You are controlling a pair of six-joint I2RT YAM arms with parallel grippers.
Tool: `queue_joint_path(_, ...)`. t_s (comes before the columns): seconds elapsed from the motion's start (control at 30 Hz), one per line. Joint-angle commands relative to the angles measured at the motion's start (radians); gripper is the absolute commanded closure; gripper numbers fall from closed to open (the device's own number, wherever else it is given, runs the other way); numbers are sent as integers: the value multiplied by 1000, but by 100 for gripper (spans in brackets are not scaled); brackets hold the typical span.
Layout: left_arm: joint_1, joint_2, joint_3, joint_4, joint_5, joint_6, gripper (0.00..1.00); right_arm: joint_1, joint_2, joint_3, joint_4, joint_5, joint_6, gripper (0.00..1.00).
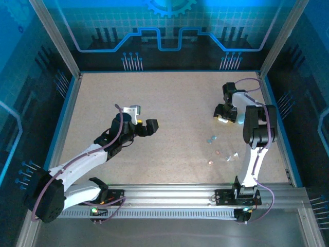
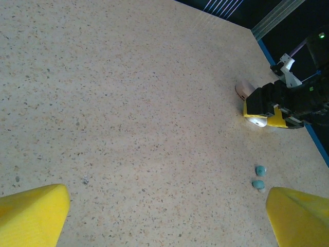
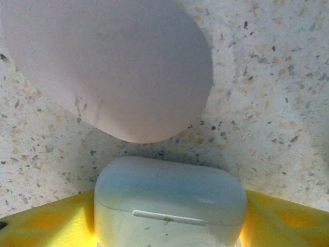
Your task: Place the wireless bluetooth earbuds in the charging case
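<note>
The white charging case [image 3: 169, 200] lies closed on the table, its lid seam facing the right wrist camera. My right gripper [image 3: 169, 221] has its yellow fingers [image 3: 46, 226] pressed against both sides of the case, at the table's far right [image 1: 224, 114]. Two teal earbuds [image 2: 259, 177] lie side by side in front of it [image 1: 211, 139]. Pink earbuds [image 1: 217, 153] and whitish earbuds [image 1: 226, 158] lie nearer the right arm's base. My left gripper [image 2: 164, 221] hovers wide open over bare table near the middle [image 1: 149, 126], with nothing between its fingers.
A pink case [image 3: 108, 67] lies just beyond the white one, almost touching it. A pale teal case [image 1: 240, 119] sits to the right of the right gripper, close to the right arm's forearm. The blue table rim [image 1: 275, 118] runs close by on the right.
</note>
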Motion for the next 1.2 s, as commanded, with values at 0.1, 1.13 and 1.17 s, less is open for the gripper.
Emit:
queue_joint_path(0.1,-7,-33,24,-15,-34,14,1,16,-1,-3,5,-60,-37,40)
queue_joint_path(1.13,-7,-186,-50,-54,-272,-6,1,708,-97,-149,-48,-106,190,38)
queue_joint_path(1.17,-5,-190,-51,-55,-273,-6,1,716,-101,-152,-47,-107,197,38)
